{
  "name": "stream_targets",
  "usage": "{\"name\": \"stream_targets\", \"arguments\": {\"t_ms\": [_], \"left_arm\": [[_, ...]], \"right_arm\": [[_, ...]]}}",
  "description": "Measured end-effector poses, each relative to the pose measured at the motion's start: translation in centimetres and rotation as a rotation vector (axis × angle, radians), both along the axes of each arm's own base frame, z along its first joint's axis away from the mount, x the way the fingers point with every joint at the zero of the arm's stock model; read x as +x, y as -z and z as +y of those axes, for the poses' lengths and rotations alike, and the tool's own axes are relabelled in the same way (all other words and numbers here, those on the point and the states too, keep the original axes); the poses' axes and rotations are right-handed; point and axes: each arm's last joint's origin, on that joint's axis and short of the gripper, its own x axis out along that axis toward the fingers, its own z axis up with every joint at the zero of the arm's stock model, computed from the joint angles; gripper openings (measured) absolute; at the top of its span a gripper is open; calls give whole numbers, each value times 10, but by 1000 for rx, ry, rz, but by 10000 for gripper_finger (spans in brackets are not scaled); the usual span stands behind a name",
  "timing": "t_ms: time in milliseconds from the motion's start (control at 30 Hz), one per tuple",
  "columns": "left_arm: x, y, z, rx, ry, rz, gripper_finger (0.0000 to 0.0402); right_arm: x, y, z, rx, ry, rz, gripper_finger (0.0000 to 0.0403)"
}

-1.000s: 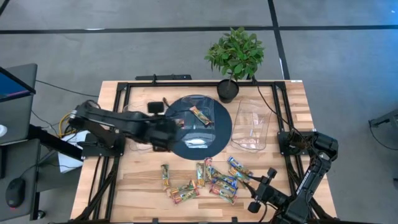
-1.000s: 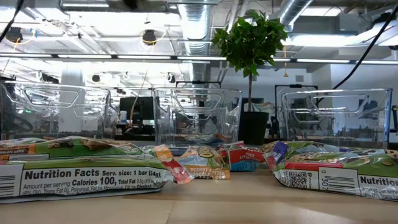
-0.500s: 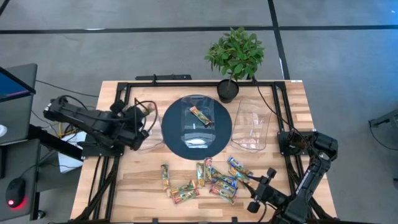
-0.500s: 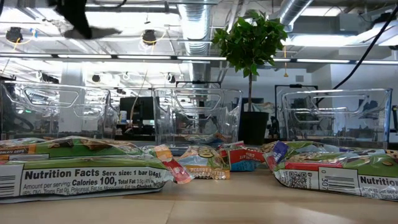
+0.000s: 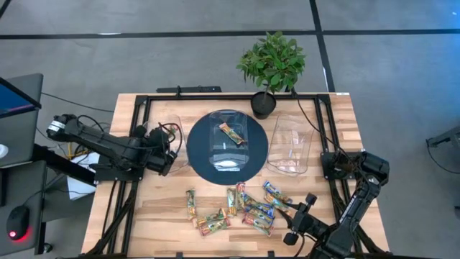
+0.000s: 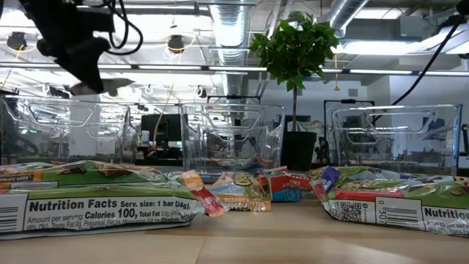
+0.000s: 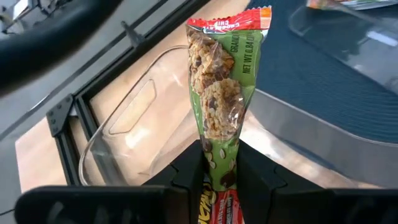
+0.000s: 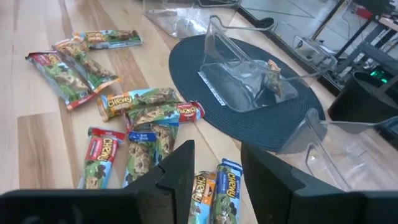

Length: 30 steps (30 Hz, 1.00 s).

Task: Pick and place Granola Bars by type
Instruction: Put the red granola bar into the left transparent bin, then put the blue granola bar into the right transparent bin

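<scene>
left gripper [image 7: 219, 163] pinches a green-wrapped granola bar [image 7: 222, 93] over the left clear plastic tub [image 5: 171, 138] (empty) — the middle clear tub [image 5: 228, 138] holds one bar [image 5: 231, 134].

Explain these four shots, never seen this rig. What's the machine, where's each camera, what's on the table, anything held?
Two dark robot arms work at a wooden table. One camera looks straight down, one sits at table height, and one rides on each wrist. The left hand is shut on a green-wrapped granola bar, held over the left clear tub. The right hand is open and empty, waiting near the loose pile of bars at the table's front. A middle tub on a dark round mat already holds one bar. A right tub and a potted plant stand behind.
</scene>
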Motion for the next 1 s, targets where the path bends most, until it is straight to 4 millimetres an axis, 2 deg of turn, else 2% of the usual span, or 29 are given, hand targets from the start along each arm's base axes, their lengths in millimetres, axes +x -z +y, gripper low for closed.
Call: {"name": "stream_targets", "arguments": {"t_ms": [500, 767, 1000], "left_arm": [[0, 36, 19, -74, -103, 30, 78], [0, 37, 23, -34, -101, 39, 131], [4, 38, 17, -107, -8, 64, 150]], "right_arm": [[0, 0, 0, -1, -1, 1, 125], [0, 0, 0, -1, -1, 1, 125], [0, 0, 1, 13, 0, -5, 125]]}}
